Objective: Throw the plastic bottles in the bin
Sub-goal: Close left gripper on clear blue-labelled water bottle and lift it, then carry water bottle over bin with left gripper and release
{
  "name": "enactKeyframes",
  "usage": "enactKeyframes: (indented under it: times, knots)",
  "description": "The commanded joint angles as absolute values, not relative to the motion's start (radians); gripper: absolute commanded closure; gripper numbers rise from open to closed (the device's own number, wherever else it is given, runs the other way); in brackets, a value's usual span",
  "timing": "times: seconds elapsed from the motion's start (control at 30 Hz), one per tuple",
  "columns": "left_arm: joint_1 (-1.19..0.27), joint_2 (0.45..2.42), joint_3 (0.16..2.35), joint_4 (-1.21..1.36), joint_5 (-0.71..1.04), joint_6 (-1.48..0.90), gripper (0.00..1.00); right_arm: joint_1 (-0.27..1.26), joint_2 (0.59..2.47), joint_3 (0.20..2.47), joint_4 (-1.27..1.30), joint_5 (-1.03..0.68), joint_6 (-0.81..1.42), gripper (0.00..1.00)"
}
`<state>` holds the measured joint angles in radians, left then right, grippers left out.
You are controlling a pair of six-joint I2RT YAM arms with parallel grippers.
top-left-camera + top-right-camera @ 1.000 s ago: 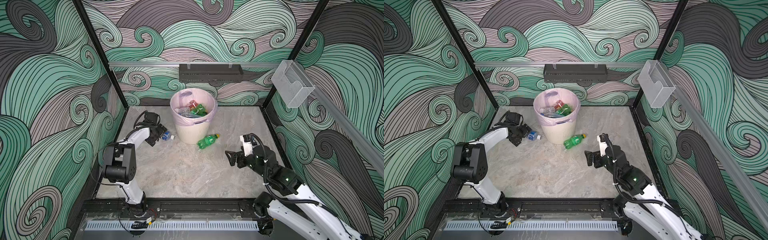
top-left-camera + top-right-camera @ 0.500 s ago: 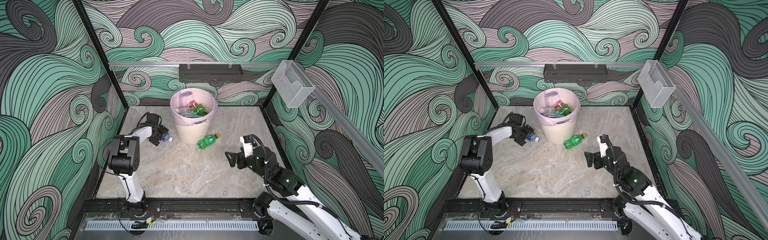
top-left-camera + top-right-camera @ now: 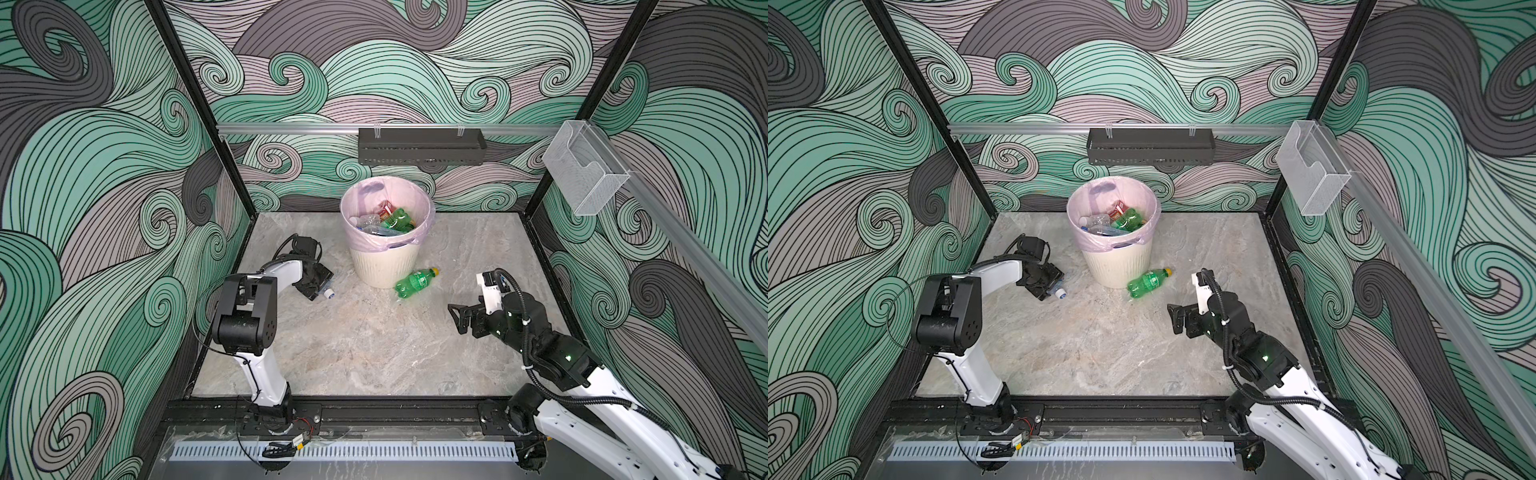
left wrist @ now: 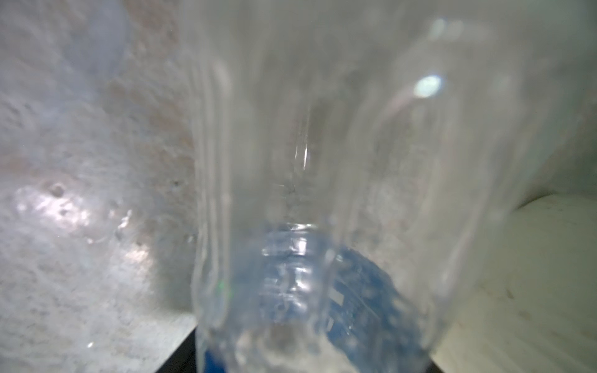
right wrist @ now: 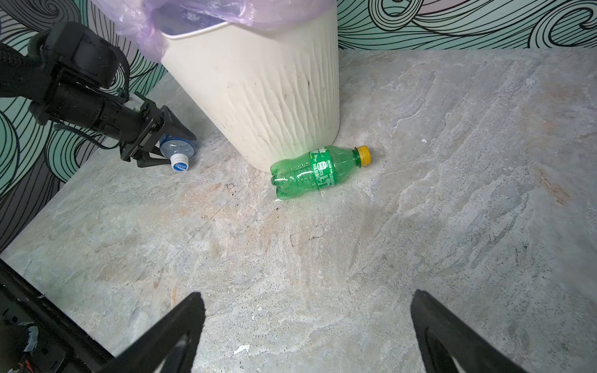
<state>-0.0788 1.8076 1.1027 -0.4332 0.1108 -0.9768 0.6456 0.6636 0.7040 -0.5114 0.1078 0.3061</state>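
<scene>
Left end effector (image 5: 178,151) straddles the clear bottle (image 5: 181,148) near the bin (image 5: 258,97), grip unclear; clamp the body squarely before lifting.

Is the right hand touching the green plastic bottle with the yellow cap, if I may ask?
Apart. The right wrist view shows a stretch of bare marble surface between the open right hand and the yellow-capped green plastic bottle.

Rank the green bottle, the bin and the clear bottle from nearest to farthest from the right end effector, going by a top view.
From the right end effector:
1. green bottle, lying at centre.
2. bin, just behind that bottle.
3. clear bottle, left of the bin.
</scene>
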Motion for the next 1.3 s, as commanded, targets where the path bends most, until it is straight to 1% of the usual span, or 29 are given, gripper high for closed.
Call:
enactKeyframes:
  times: [0.0, 0.07, 0.1, 0.23, 0.5, 0.7, 0.83, 1.03, 1.13, 1.27]
  knots:
    - [-0.072, 1.755, 1.094, -0.47, 0.076, -0.928, 0.35, 0.643, 0.655, 0.694, -0.486, 0.115, 0.326, 0.0]
    - [-0.072, 1.734, 1.091, -0.488, 0.072, -0.893, 0.36, 0.644, 0.653, 0.691, -0.484, 0.117, 0.327, 0.0]
    - [-0.072, 1.721, 1.092, -0.5, 0.073, -0.869, 0.38, 0.643, 0.652, 0.689, -0.483, 0.117, 0.326, 0.0]
    - [-0.072, 1.665, 1.089, -0.555, 0.063, -0.789, 0.39, 0.643, 0.658, 0.684, -0.48, 0.115, 0.329, 0.0]
    - [-0.072, 1.477, 1.005, -0.653, 0.051, -0.681, 0.4, 0.643, 0.676, 0.667, -0.461, 0.113, 0.336, 0.0]
    - [-0.074, 1.247, 0.907, -0.715, 0.099, -0.607, 0.4, 0.642, 0.684, 0.642, -0.455, 0.141, 0.336, 0.0]
    - [-0.075, 1.076, 0.838, -0.711, 0.199, -0.535, 0.4, 0.64, 0.702, 0.617, -0.448, 0.18, 0.356, 0.0]
    - [-0.077, 0.882, 0.818, -0.732, 0.245, -0.488, 0.4, 0.638, 0.738, 0.6, -0.436, 0.178, 0.37, 0.0]
    - [-0.078, 0.848, 0.853, -0.757, 0.269, -0.459, 0.4, 0.637, 0.754, 0.595, -0.424, 0.174, 0.373, 0.0]
    - [-0.078, 0.883, 0.941, -0.8, 0.321, -0.43, 0.41, 0.637, 0.774, 0.596, -0.419, 0.17, 0.372, 0.0]
